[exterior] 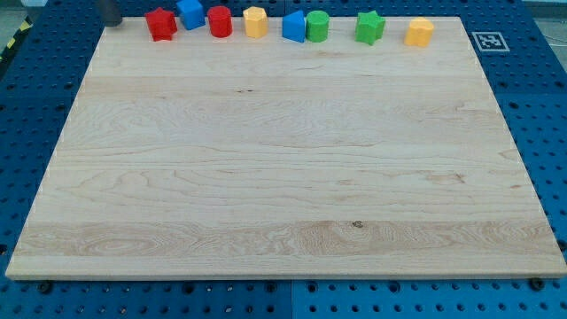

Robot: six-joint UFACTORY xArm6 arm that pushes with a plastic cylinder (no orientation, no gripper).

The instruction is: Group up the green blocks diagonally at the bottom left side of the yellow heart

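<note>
All the blocks stand in a row along the board's top edge. A green cylinder (317, 27) sits against the right side of a blue block (293, 27). A green star (369, 27) stands apart, further right. One yellow block (255, 21) is left of the blue block, and another yellow block (419, 32) is at the row's right end. I cannot tell which yellow block is the heart. My tip (112, 21) shows as a dark stub at the top left corner, left of all the blocks and touching none.
A red star (161, 24), a blue cube (190, 12) and a red cylinder (220, 21) stand at the left of the row. The wooden board (283, 177) lies on a blue perforated table. A marker tag (488, 41) lies off the top right corner.
</note>
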